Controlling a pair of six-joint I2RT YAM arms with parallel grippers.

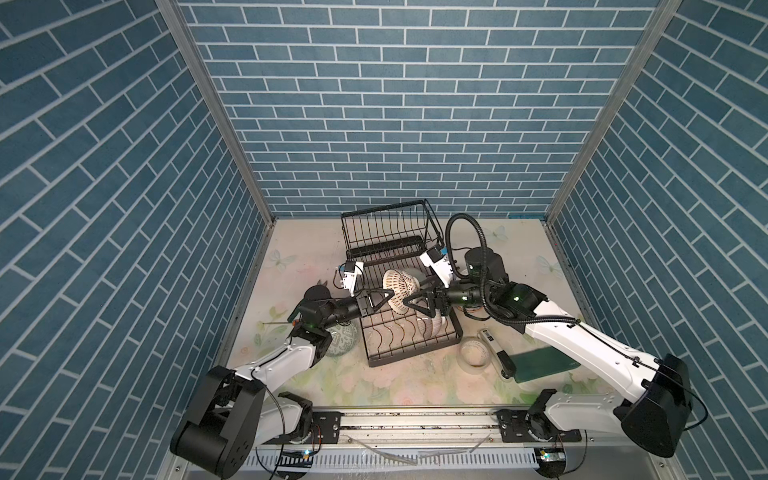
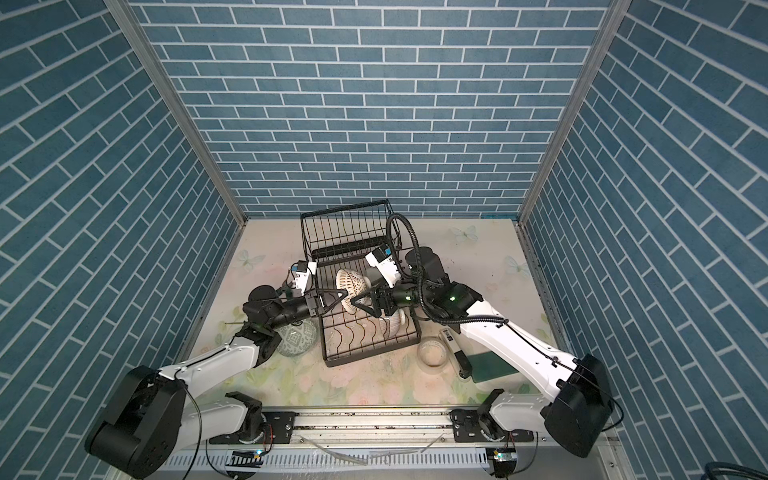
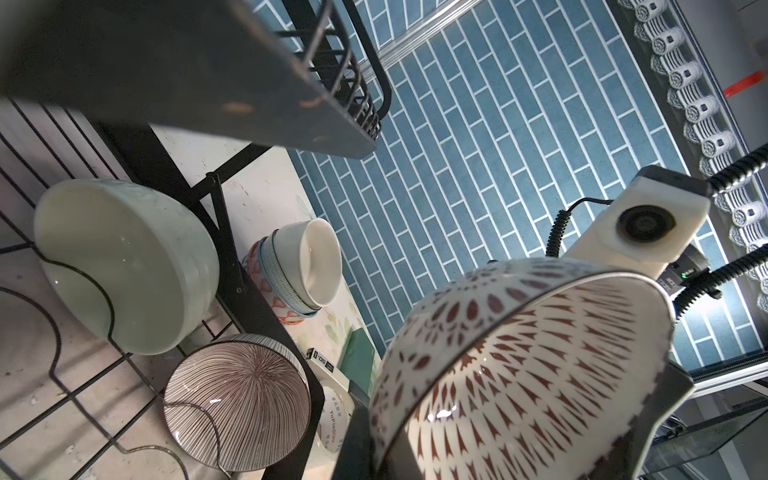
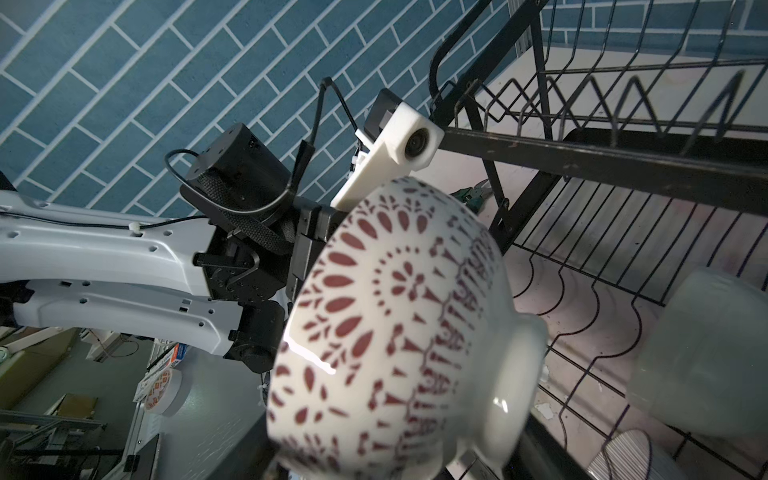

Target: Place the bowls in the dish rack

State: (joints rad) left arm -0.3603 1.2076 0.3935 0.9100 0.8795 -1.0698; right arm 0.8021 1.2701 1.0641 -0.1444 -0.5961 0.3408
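Red-patterned bowl [image 1: 400,286] tilted above dish rack [image 1: 411,350].
Pinched tight at 9 o'clock by left gripper [image 1: 388,295]; at 3 o'clock, right gripper [image 1: 415,296] spread apart, around the bowl.

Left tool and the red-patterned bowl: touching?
Touching. In both top views the left tool is shut on the rim of the red-patterned bowl, holding it above the dish rack; the left wrist view shows that rim clamped.

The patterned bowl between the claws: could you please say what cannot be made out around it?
Right claw: contact with the patterned bowl, too small in both top views; the bowl hides the tips in the right wrist view.
Green bowl: left arm covers half, both top views.
Striped bowl: right claw covers part, both top views.
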